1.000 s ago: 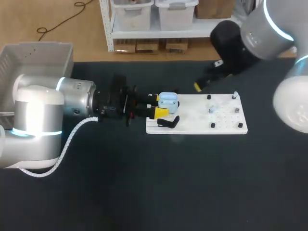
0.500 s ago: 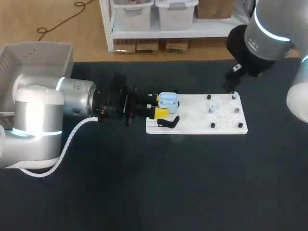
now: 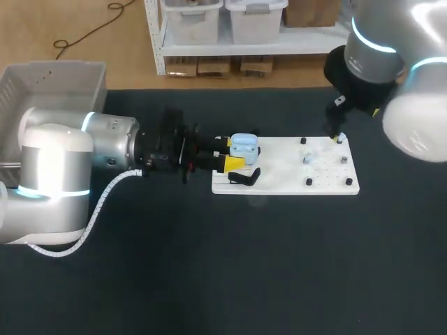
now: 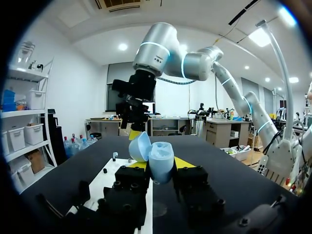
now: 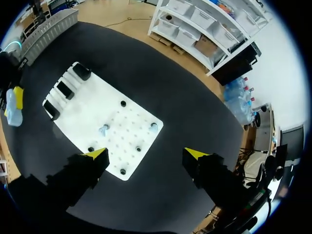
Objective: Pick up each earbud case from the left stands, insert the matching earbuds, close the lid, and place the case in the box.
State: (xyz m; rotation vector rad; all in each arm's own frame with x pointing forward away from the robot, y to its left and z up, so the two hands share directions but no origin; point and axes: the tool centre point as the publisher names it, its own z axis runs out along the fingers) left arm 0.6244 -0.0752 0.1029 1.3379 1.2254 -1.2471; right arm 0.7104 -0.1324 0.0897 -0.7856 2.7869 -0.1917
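At the far left of the black tabletop [image 3: 174,279] stands an open grey plastic box [image 3: 42,87]. Beside it the silver left arm [image 3: 70,167] lies low and stretches toward the middle. Its left hand [image 3: 234,152] is clenched on a small, rounded, pale blue earbud case [image 3: 244,147], one yellow-tipped finger on each side. The left wrist view shows that case [image 4: 161,163] upright between the fingers with its hinged lid [image 4: 140,146] swung open and tilted back. The case sits at the left end of a flat white rectangular board [image 3: 321,178], near the far corner; whether it touches anything under it cannot be told. Just beside it, on the near left corner of the board, lies a black stand [image 3: 244,178], and from the right wrist view three black stands [image 5: 63,90] line that end. Further right the board carries rows of small holes, a few short black pegs [image 3: 309,182] and two tiny pale blue earbuds [image 3: 307,159], one near the middle and one at the far right corner. The right hand [image 5: 146,154] hangs above that far right corner, its fingers spread wide and grasping nothing.
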